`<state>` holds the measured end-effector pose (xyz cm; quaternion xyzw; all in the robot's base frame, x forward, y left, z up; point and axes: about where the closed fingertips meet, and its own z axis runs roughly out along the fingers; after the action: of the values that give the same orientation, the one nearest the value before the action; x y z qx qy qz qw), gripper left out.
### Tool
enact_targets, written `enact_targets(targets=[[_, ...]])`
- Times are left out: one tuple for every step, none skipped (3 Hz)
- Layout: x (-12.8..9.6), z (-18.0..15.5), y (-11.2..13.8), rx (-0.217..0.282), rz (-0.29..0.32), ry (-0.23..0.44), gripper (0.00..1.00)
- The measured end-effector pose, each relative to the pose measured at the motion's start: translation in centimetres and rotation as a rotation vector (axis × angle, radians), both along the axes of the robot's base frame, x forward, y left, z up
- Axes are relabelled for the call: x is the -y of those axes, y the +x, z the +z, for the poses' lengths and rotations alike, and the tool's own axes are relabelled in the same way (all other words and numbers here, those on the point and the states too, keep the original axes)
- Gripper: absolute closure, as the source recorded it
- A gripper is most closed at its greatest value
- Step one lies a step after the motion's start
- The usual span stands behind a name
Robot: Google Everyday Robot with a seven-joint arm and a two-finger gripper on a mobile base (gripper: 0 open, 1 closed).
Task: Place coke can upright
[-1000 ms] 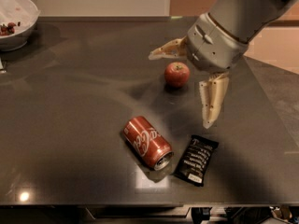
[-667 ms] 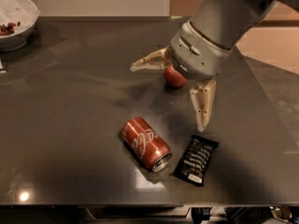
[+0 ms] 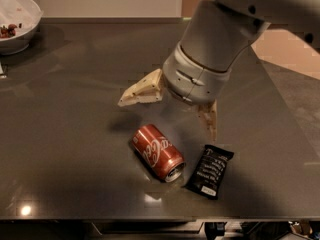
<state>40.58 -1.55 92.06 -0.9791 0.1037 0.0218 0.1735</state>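
The coke can (image 3: 158, 152) lies on its side on the dark table (image 3: 70, 134), red with white script, its silver end facing the front right. My gripper (image 3: 167, 115) hangs just above and behind the can, open. One cream finger (image 3: 141, 89) points left and the other finger (image 3: 208, 119) points down at the right. The can lies below the gap between them, not touched. The apple is hidden behind my arm.
A black snack wrapper (image 3: 210, 171) lies just right of the can. A white bowl (image 3: 15, 21) with dark bits in it stands at the far left corner. The table's front edge runs close below the can.
My gripper has moved left and toward the front, from beside the apple to above the can. The apple has gone behind my arm. The can and wrapper have not moved.
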Motion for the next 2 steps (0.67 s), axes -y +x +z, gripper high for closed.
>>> enact_targets(targets=[[-0.4,-1.0,-0.8,0.089,0.185,-0.056,0.0],[-0.7,-2.3,-1.2,0.174,0.348,-0.128,0.0]])
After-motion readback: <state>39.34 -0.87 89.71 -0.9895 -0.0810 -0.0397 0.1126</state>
